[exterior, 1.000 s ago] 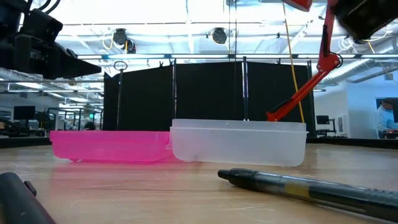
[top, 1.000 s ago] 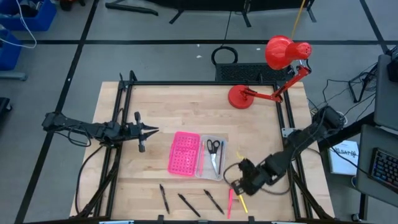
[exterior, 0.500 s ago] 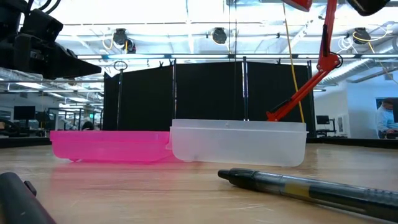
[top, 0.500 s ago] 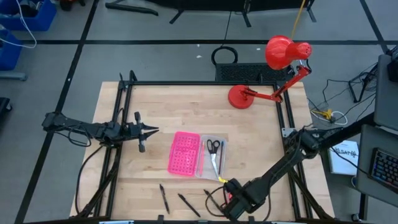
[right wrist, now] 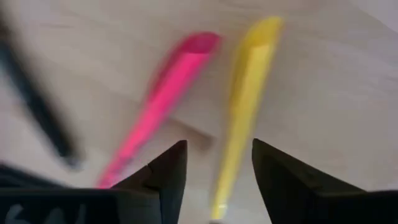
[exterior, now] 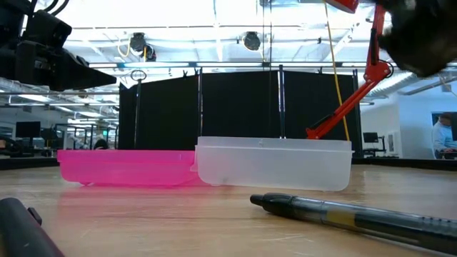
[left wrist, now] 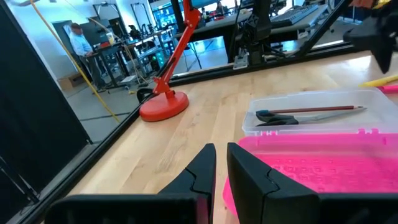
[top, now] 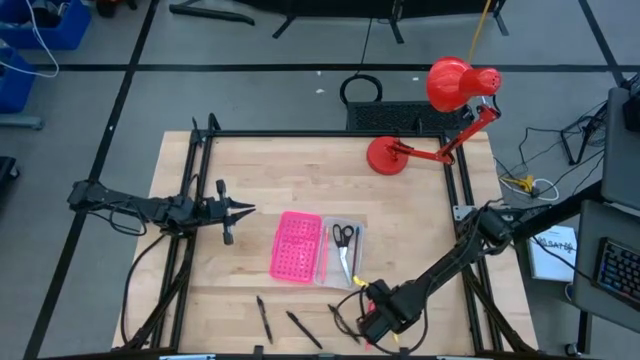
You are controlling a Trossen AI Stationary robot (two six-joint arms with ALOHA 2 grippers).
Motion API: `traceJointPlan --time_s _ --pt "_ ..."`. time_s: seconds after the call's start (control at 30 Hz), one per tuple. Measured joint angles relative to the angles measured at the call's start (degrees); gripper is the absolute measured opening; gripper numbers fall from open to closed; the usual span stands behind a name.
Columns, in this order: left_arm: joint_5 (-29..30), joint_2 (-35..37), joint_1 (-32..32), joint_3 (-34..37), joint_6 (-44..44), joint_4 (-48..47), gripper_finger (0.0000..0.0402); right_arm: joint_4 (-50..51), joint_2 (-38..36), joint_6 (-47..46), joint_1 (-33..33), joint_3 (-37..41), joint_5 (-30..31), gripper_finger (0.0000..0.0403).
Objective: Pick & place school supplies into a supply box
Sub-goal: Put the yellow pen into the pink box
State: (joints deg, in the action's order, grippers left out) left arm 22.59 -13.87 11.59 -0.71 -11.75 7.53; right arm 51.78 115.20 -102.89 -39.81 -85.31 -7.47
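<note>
Near the upper right of the high view, a red desk lamp (top: 440, 110) with round base on the wooden table (top: 290, 170), well apart from everything else; nothing standing between the box and the pens. In the middle of the table, the supply box (top: 345, 252): a clear, slightly milky plastic tray, rectangular, joined on its left side to a bright pink lid (top: 296, 246) full of small holes. Inside the clear tray, scissors (top: 343, 240) with black handles and silver blades, plus a thin pen beside them. Along the lower edge, three thin black pens (top: 297, 325) lying apart on the bare wood, each tilted. At lower centre-right, the right gripper (top: 374, 322) low over a pink pen (right wrist: 163, 99) and a yellow pen (right wrist: 245, 99), which lie side by side, close but not touching; jaws spread, holding nothing, with the yellow pen between them in the right wrist view. At the left of the high view, the left gripper (top: 240, 210) above the table, well apart from the lid, fingers almost pressed together with only a thin gap, empty. Table of light, smooth wood with fine grain, framed by black metal bars. Beyond, a large grey-floored room with black screens, bright ceiling lights, desks and a person (exterior: 443, 135) far at the right.
</note>
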Motion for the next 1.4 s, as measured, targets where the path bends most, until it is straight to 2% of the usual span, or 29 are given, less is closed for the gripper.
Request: traceJointPlan --time_s 0.33,0.5,0.63,0.9,0.97,1.13,1.2,1.27,1.4 --pt "-0.01 0.00 -0.01 0.00 -0.01 -0.02 0.0049 -11.33 -0.62 -2.48 -0.04 14.51 -2.11 0.0156" --pt "-0.02 -0.02 -0.02 0.00 0.00 -0.11 0.0049 -14.24 -1.28 -6.99 0.72 20.68 -3.08 0.0101" --pt "-0.02 -0.02 -0.02 0.00 0.02 -0.11 0.0049 -14.09 -1.46 -2.83 1.53 21.81 -2.22 0.0028" --pt "-0.02 -0.02 0.00 0.00 0.09 -0.07 0.0049 -15.07 -2.95 0.93 2.19 22.31 0.96 0.0022" --pt "-0.04 -0.02 0.00 0.00 0.22 -0.07 0.0049 -15.48 -4.71 0.34 1.79 22.78 3.53 0.0022" --pt "-0.02 0.00 0.00 0.00 0.11 -0.07 0.0049 -16.06 -11.31 -2.19 0.28 23.01 18.72 0.0022" --pt "-0.02 0.00 -0.02 0.00 0.05 -0.07 0.0049 -13.25 -13.22 -2.67 -0.34 23.45 22.88 0.0021" --pt "-0.04 -0.01 -0.01 0.00 0.08 -0.07 0.0049 -14.38 -14.66 -3.19 -0.70 23.29 25.34 0.0021" --pt "-0.04 0.00 -0.02 0.00 0.22 -0.13 0.0049 -13.69 -16.16 -3.49 -0.94 23.11 25.42 0.0021"
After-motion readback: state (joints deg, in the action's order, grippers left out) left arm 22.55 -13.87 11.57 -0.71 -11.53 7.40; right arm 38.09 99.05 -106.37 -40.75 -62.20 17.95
